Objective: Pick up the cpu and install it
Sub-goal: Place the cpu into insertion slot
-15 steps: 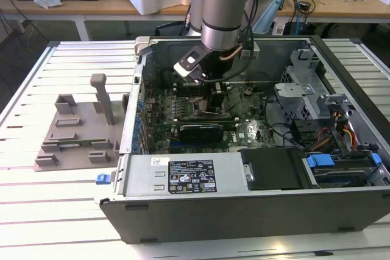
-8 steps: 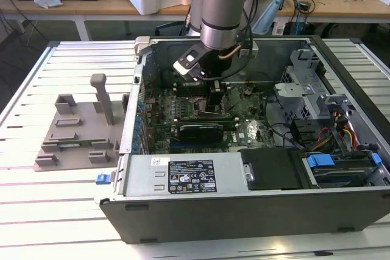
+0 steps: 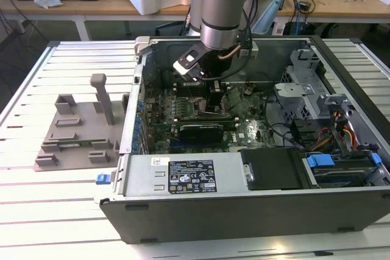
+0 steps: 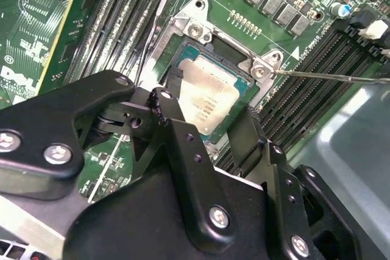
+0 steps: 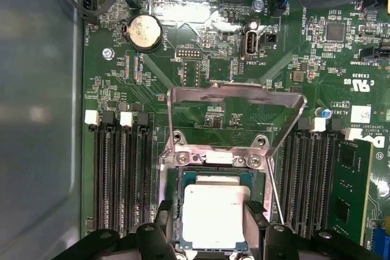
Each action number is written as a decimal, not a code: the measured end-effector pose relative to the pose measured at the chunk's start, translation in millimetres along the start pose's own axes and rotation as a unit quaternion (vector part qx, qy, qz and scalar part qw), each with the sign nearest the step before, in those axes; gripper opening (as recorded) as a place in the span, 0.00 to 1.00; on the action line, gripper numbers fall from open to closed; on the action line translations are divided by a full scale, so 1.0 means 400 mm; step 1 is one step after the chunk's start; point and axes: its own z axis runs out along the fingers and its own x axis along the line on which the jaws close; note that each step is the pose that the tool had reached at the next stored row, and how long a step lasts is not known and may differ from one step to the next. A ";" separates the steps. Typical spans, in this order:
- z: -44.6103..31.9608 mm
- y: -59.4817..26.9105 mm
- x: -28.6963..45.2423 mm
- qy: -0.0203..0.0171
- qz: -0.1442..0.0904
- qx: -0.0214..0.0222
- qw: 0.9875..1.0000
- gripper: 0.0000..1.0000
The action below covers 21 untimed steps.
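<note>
cpu point(image 5: 216, 211), one, lies in the single open socket point(image 5: 210, 158) between two jaws; whether they grip it, cannot tell

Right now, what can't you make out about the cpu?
First wrist view: side edges of the cpu, partly covered by the gripper.
Second wrist view: one cpu corner, behind the gripper's black links.
Exterior view: the cpu, blocked by the arm.
Whether the cpu sits fully down: cannot tell.

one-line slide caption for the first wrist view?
Tool at the cpu in the open motherboard socket, load plate raised.
</note>
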 end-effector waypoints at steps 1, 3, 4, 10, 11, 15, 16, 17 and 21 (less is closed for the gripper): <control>-0.007 -0.001 -0.001 0.000 0.000 0.000 1.000 0.57; -0.008 -0.001 -0.001 -0.001 0.000 0.000 1.000 0.57; -0.009 -0.001 -0.002 -0.001 0.000 0.000 1.000 0.57; 0.000 -0.001 -0.013 -0.001 0.000 0.000 1.000 0.57; 0.001 -0.001 -0.014 -0.001 0.000 0.000 1.000 0.57; 0.002 -0.001 -0.014 -0.001 0.000 0.000 1.000 0.57; 0.001 -0.001 -0.015 -0.001 0.000 0.000 1.000 0.57; 0.001 -0.001 -0.015 -0.001 0.000 0.000 1.000 0.57; 0.001 -0.001 -0.015 -0.001 0.000 0.000 1.000 0.50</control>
